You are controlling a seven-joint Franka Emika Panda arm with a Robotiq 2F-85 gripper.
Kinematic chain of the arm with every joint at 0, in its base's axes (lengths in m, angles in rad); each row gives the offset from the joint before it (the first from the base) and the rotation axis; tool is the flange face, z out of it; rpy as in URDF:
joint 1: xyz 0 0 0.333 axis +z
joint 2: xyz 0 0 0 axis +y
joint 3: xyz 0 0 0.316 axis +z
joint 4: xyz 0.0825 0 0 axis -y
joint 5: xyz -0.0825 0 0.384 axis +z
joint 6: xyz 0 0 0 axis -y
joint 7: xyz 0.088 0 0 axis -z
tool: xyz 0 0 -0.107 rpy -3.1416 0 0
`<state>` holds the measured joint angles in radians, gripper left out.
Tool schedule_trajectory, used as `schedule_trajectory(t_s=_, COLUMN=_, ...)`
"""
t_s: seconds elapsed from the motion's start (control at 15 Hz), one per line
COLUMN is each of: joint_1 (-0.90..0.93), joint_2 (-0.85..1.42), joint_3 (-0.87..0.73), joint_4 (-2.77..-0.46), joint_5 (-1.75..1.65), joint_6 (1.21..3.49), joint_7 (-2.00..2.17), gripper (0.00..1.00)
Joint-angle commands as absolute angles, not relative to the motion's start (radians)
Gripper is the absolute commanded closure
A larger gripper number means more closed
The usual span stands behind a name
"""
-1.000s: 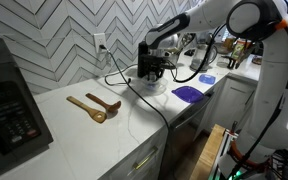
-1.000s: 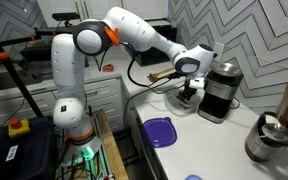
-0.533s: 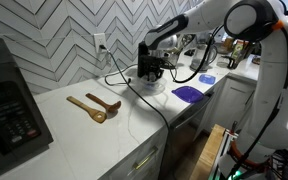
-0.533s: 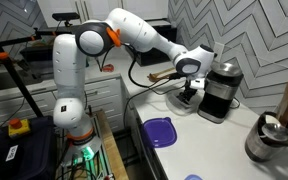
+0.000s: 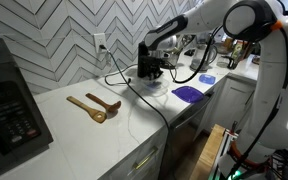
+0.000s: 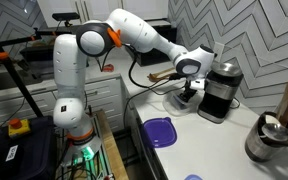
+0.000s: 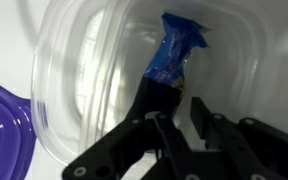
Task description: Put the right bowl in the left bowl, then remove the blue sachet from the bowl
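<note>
Gripper [image 5: 150,73] hangs low at the clear bowl [image 5: 154,87] on the white counter [image 5: 104,125] in an exterior view, its jaws too small to read. In an exterior view it shows the same pose [image 6: 189,96], with the purple dish [image 6: 160,131] nearby. Wrist view: jaws part open, near the blue sachet's lower end — it lies flat inside the bowl.

Arm [image 6: 134,30] is reaching way out, wrist bent over, claw [image 7: 172,98] pointing straight down with fingers part open near the blue sachet [image 7: 176,45].
</note>
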<state>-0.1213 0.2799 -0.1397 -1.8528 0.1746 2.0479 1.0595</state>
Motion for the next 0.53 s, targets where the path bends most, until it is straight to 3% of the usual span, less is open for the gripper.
schedule_trajectory(t_s=0.0, joint_1=-0.123, joint_2=0.292, joint_3=-0.145, joint_4=-1.85, joint_5=0.195, joint_6=2.032, joint_7=1.037, gripper=0.37)
schedule_trajectory(t_s=0.13, joint_1=-0.122, joint_2=0.291, joint_3=-0.146, joint_4=-1.85, joint_5=0.193, joint_6=2.03, joint_7=1.04, gripper=0.25)
schedule_trajectory(t_s=0.27, joint_1=-0.121, joint_2=0.289, joint_3=-0.148, joint_4=-1.846, joint_5=0.188, joint_6=2.026, joint_7=1.046, gripper=0.64)
schedule_trajectory(t_s=0.33, joint_1=-0.121, joint_2=0.289, joint_3=-0.149, joint_4=-1.846, joint_5=0.186, joint_6=2.026, joint_7=1.045, gripper=0.65)
schedule_trajectory(t_s=0.47, joint_1=-0.12, joint_2=0.292, joint_3=-0.15, joint_4=-1.845, joint_5=0.18, joint_6=2.021, joint_7=1.051, gripper=0.82)
